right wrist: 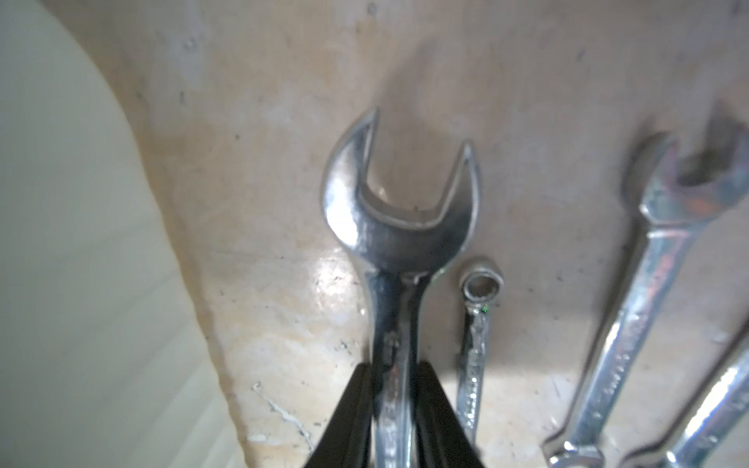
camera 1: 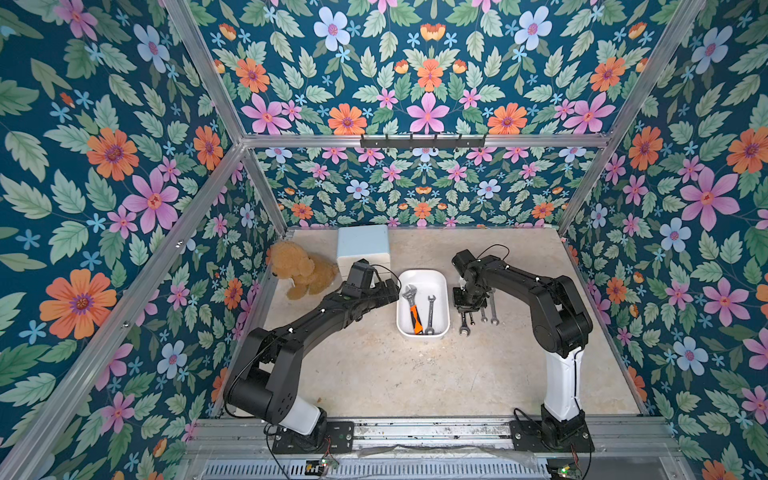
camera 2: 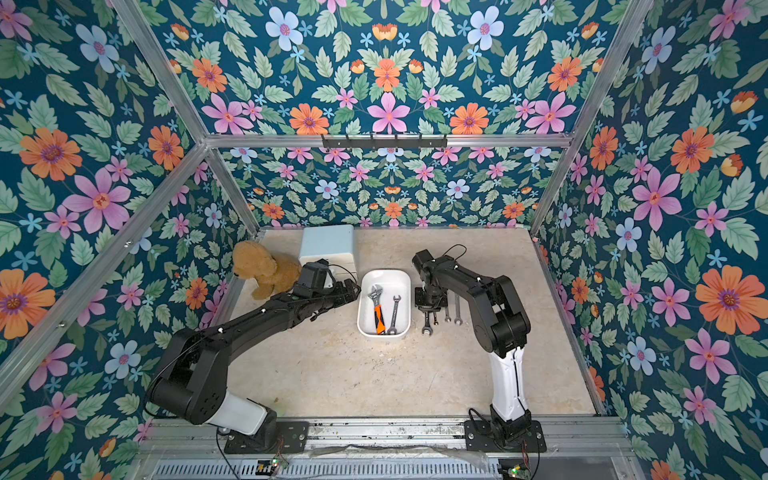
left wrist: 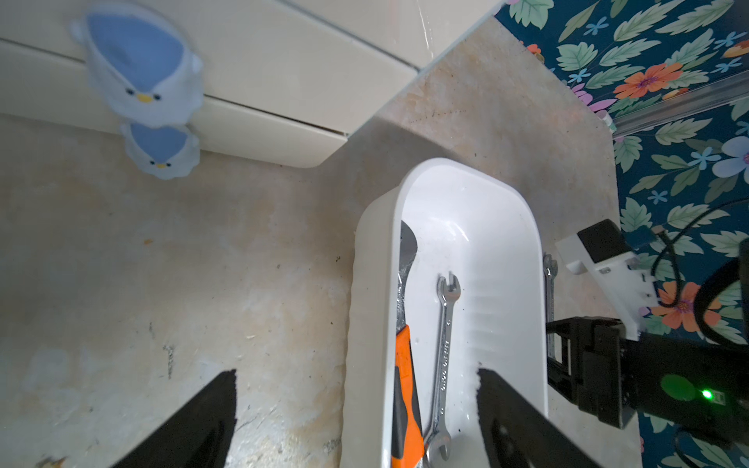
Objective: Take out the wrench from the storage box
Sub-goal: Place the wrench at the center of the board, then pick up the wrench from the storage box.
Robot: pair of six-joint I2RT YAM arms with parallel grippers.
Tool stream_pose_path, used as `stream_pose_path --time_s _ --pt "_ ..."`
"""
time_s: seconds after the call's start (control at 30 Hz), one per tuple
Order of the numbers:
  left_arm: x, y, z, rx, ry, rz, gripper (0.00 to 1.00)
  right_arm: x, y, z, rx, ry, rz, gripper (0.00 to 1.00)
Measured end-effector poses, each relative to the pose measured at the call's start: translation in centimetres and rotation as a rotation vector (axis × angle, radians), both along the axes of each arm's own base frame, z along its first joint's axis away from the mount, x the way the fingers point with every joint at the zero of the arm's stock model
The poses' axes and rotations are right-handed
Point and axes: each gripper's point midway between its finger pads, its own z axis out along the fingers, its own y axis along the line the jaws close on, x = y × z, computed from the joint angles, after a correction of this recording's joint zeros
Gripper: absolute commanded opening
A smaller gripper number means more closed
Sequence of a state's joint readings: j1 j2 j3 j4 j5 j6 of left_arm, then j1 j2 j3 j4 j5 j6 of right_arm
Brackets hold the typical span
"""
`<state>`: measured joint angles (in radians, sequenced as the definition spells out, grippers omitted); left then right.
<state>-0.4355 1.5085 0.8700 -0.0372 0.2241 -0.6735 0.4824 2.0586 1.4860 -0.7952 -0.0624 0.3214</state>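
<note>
The white storage box (camera 1: 423,272) (camera 2: 384,272) (left wrist: 373,283) sits mid-table. Inside lie an orange-handled adjustable wrench (camera 1: 413,305) (camera 2: 377,307) (left wrist: 405,385) and a slim steel spanner (camera 1: 430,313) (camera 2: 394,313) (left wrist: 446,348). My right gripper (camera 1: 464,316) (camera 2: 427,316) (right wrist: 395,366) is low over the table just right of the box. Its fingers hug the shaft of a large open-end wrench (right wrist: 399,227) (camera 1: 464,329), which rests on or just above the table. My left gripper (camera 1: 395,289) (camera 2: 353,289) (left wrist: 356,371) is open, straddling the box's left wall.
Three more wrenches (camera 1: 483,313) (right wrist: 648,304) lie side by side on the table right of the held one. A white drawer cabinet (camera 1: 363,245) with penguin knobs (left wrist: 142,69) and a brown teddy (camera 1: 301,270) stand at the back left.
</note>
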Motion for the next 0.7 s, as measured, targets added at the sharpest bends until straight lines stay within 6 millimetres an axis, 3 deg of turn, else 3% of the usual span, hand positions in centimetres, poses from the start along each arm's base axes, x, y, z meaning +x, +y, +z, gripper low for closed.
stream_pose_path --time_s 0.2,0.37,0.43,0.53,0.7 --pt "-0.4 0.4 -0.3 0.009 -0.001 0.008 0.95 0.1 -0.5 1.5 -0.019 -0.021 -0.016 0.29" --pt "-0.7 0.6 -0.3 0.01 -0.004 0.011 0.94 0.0 -0.3 7.3 0.029 -0.141 -0.066 0.21" --pt "-0.8 0.7 -0.7 0.015 0.006 0.013 0.94 -0.6 1.0 9.9 0.058 -0.197 -0.081 0.2" --pt "-0.8 0.7 -1.1 0.017 0.02 0.014 0.94 -1.6 4.0 11.9 0.086 -0.25 -0.092 0.23" --pt "-0.7 0.6 -0.9 0.014 0.017 0.011 0.95 -1.9 8.9 10.2 0.076 -0.233 -0.107 0.27"
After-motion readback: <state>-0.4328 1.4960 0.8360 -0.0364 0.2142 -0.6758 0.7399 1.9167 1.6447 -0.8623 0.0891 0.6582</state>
